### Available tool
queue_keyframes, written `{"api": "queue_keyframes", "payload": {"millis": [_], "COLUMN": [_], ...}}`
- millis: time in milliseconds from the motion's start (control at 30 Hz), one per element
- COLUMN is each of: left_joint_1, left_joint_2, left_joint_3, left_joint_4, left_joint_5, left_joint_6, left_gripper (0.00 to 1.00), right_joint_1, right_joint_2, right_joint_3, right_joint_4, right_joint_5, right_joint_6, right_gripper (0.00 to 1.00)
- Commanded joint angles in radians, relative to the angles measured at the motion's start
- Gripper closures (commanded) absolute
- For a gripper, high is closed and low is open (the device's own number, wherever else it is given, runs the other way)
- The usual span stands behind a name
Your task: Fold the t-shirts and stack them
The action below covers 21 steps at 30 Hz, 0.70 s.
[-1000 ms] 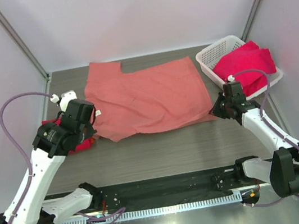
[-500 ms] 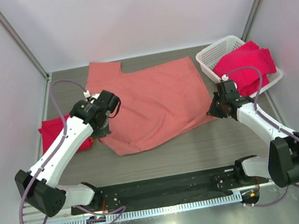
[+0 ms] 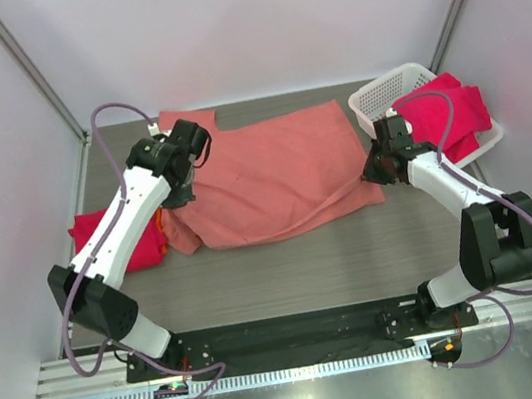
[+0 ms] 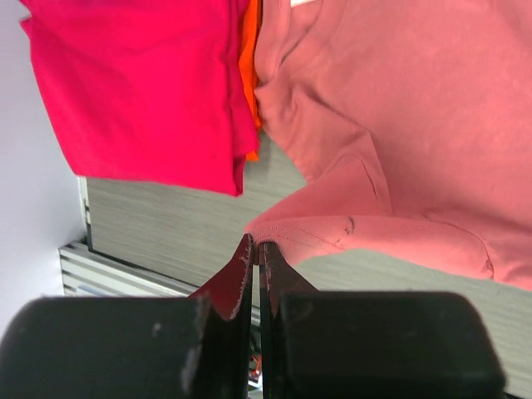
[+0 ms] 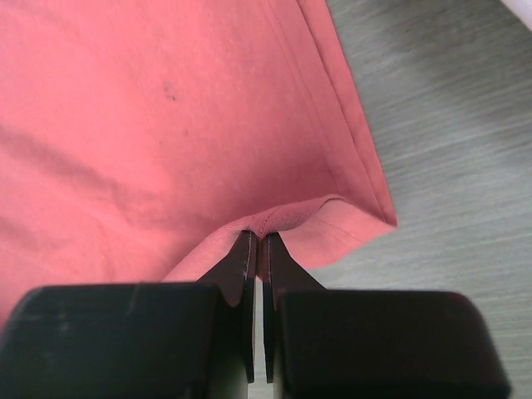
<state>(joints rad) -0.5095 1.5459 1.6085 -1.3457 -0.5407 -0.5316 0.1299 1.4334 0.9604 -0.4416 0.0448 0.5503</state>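
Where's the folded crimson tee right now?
In the top view, the folded crimson tee lies at the left edge of the table, just left of the spread salmon-pink t-shirt.

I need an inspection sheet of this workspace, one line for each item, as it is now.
Surface: grey wood-grain table.
Job's things: pink tee spread mid-table; folded red tee at left edge; second red tee in the basket.
Clutter: white basket, far right.
Grippers: left gripper and right gripper, each shut on the pink tee's edge.
Cables: one purple cable loops over each arm.
Surroundings: white walls, metal posts.
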Motion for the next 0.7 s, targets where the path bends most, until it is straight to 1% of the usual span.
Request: {"api": "queue_keyframes", "payload": {"millis": [0, 133, 267, 300, 533, 667], "left_joint_1": [0.022, 0.038, 0.069, 0.071, 0.111, 0.134], "left_joint_2": [0.063, 0.163, 0.268, 0.284, 0.394, 0.442], "left_joint_3": [0.093, 0.185, 0.280, 0.313, 0.425, 0.479], "left_joint_4": [0.003, -0.018, -0.047, -0.061, -0.096, -0.098], "left_joint_5": [-0.027, -0.045, -0.067, -0.070, -0.096, -0.088], "left_joint_6": [0.065, 0.088, 0.102, 0.105, 0.128, 0.147], "left_gripper": [0.99, 0.99, 0.99, 0.99, 1.00, 1.00], "right_joint_1": [0.000, -0.001, -0.003, -0.003, -0.026, -0.026], "right_joint_2": [0.051, 0.123, 0.157, 0.160, 0.214, 0.257], "right_joint_3": [0.078, 0.121, 0.135, 0.135, 0.169, 0.204], "right_joint_4": [0.041, 0.052, 0.064, 0.066, 0.090, 0.092], "right_joint_5": [0.024, 0.030, 0.064, 0.072, 0.066, 0.056], "right_joint_6": [0.002, 0.013, 0.028, 0.031, 0.049, 0.057], "right_gripper": [0.99, 0.99, 0.99, 0.99, 0.99, 0.99]}}
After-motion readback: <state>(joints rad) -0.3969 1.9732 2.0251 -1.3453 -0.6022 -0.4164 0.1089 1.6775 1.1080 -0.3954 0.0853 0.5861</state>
